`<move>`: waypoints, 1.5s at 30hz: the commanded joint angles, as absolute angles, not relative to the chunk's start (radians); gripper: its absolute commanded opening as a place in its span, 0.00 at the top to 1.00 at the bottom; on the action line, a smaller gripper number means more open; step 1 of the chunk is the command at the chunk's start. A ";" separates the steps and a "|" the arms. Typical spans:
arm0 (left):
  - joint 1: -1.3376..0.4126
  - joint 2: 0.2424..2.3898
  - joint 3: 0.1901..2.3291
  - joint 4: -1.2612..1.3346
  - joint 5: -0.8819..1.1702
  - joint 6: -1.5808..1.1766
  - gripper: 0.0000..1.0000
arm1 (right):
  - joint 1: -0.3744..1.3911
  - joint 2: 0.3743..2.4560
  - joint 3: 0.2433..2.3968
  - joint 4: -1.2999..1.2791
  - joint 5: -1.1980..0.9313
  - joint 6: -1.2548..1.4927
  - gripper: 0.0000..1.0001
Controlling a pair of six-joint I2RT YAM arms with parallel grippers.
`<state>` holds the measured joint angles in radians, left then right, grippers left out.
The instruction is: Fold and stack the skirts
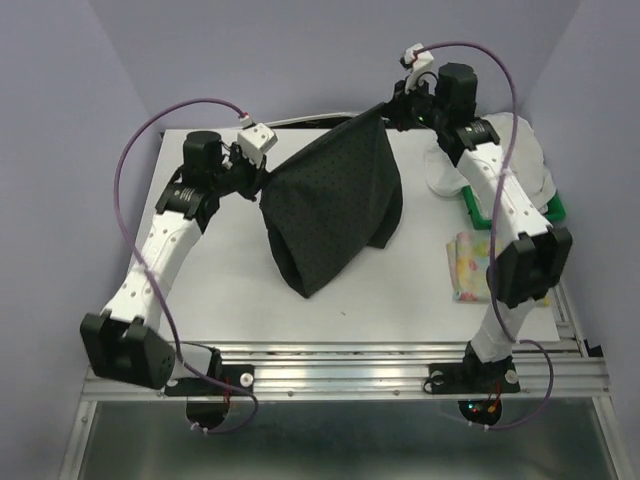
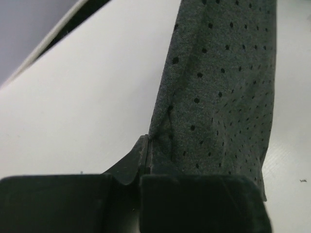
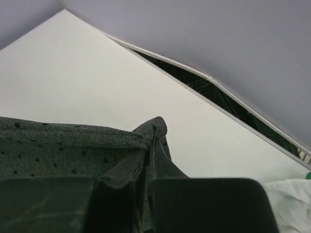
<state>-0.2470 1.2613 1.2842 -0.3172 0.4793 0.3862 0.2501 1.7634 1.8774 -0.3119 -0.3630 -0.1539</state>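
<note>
The dark charcoal speckled skirt [image 1: 335, 205] hangs stretched in the air between both arms, its lower part drooping toward the table. My left gripper [image 1: 262, 178] is shut on its left corner; in the left wrist view the skirt [image 2: 223, 87] rises from the closed left gripper [image 2: 146, 150]. At the back, my right gripper [image 1: 390, 110] is shut on the right corner, and in its wrist view the skirt [image 3: 63, 150] edge is pinched in the right gripper [image 3: 151, 145]. The yellow floral skirt [image 1: 468, 265] lies flat at the right. The white skirt [image 1: 525, 150] sits bunched in the green tray [image 1: 480, 212].
The white table [image 1: 220, 290] ends at a metal rail in front. Lavender walls enclose the back and sides. The green tray stands at the far right, partly hidden by the right arm. A dark gap runs behind the table's back edge [image 3: 204, 87].
</note>
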 commanded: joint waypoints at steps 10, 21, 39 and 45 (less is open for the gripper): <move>0.080 1.606 1.503 -0.313 0.431 0.202 0.48 | 0.371 1.998 2.030 -0.453 -0.109 -0.273 0.05; -0.146 1.404 1.246 -0.512 0.533 0.566 0.35 | 0.351 1.762 1.582 -0.744 -0.253 -0.143 0.24; -0.477 1.410 0.954 -0.331 0.440 0.319 0.34 | 0.330 1.845 1.276 -0.551 -0.313 0.084 0.37; -0.483 1.491 0.972 -0.317 0.408 0.285 0.21 | 0.330 1.835 1.229 -0.416 -0.336 0.101 0.57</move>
<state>-0.4732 1.4452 0.9653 -0.3412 0.4221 0.3260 0.3344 1.8523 1.2411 -0.5476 -0.3191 0.0753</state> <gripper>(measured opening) 0.762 0.490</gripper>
